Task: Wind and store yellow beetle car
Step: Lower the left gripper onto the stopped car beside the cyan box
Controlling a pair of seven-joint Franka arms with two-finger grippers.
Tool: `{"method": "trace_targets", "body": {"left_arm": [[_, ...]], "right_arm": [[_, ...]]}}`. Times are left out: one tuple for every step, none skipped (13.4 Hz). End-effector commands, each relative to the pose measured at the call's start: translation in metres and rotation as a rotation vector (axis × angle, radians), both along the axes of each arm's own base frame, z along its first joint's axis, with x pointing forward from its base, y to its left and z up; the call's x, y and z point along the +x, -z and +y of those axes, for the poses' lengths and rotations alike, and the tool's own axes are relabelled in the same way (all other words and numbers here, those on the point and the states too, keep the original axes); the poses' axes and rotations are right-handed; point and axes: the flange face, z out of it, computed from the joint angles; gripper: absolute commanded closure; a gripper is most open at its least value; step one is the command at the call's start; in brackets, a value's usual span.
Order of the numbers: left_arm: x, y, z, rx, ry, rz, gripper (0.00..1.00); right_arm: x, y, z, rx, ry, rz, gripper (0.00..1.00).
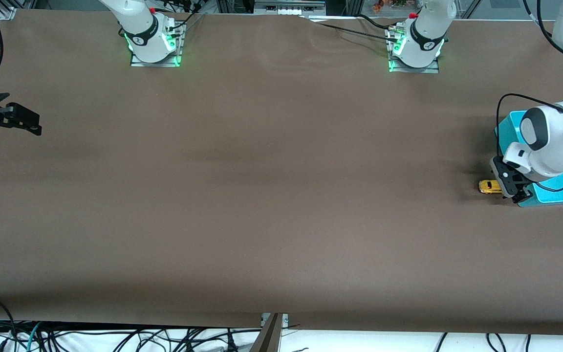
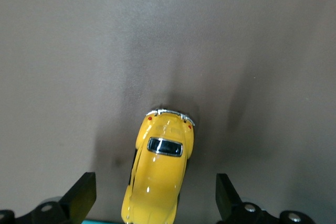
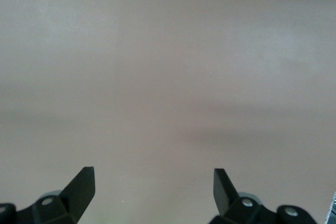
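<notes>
Small bright yellow beetle-shaped toy car (image 1: pixel 489 187) sits on the brown tabletop (image 1: pixel 271 195), wheels down, at the left arm's end, just beside the turquoise plastic box (image 1: pixel 562 193). Landmark for everything below: that box.

Left tool (image 1: pixel 515 191) hangs low over the tabletop right next to the box, with the car between its 2 black fingers (image 2: pixel 81 198). Fingers are spread wide and released, not touching the car body; in the left wrist view there is bare brown surface on both sides of the car (image 2: pixel 160 169). Nothing is grasped.

Right tool (image 1: pixel 22 122) waits well apart from the box, at the right arm's end, over bare tabletop. Its fingers (image 3: pixel 81 190) are also spread, empty.

Step in hand, as I judge it: pre-grasp on the car, winding not yet begun, storing not yet done. Next move likely calls for lowering the left tool a bit, centring on the car's sides, then clenching. Risk: the car rolls or skews if 1 finger touches first.
</notes>
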Motion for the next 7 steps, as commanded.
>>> {"method": "trace_targets", "body": {"left_arm": [[0.0, -0.003, 0.001, 0.018, 0.049, -0.015, 0.01], [0.001, 0.0, 0.0, 0.031, 0.07, -0.025, 0.02], [0.001, 0.005, 0.001, 0.032, 0.075, -0.029, 0.05], [0.001, 0.008, 0.001, 0.03, 0.075, -0.027, 0.23], [-0.001, 0.009, 0.006, 0.031, 0.067, -0.026, 0.45], [-0.001, 0.009, 0.006, 0.031, 0.067, -0.026, 0.61], [-0.001, 0.009, 0.006, 0.031, 0.067, -0.026, 0.74]], "right_arm": [[-0.003, 0.004, -0.001, 0.02, 0.015, 0.015, 0.0], [-0.002, 0.004, -0.001, 0.02, 0.014, 0.014, 0.0], [-0.002, 0.004, 0.001, 0.02, 0.011, 0.012, 0.0], [-0.002, 0.005, 0.002, 0.02, 0.008, 0.014, 0.0], [-0.002, 0.005, 0.003, 0.02, 0.01, 0.014, 0.0], [-0.002, 0.005, 0.001, 0.02, 0.013, 0.014, 0.0], [-0.002, 0.005, -0.001, 0.02, 0.014, 0.014, 0.0]]}}
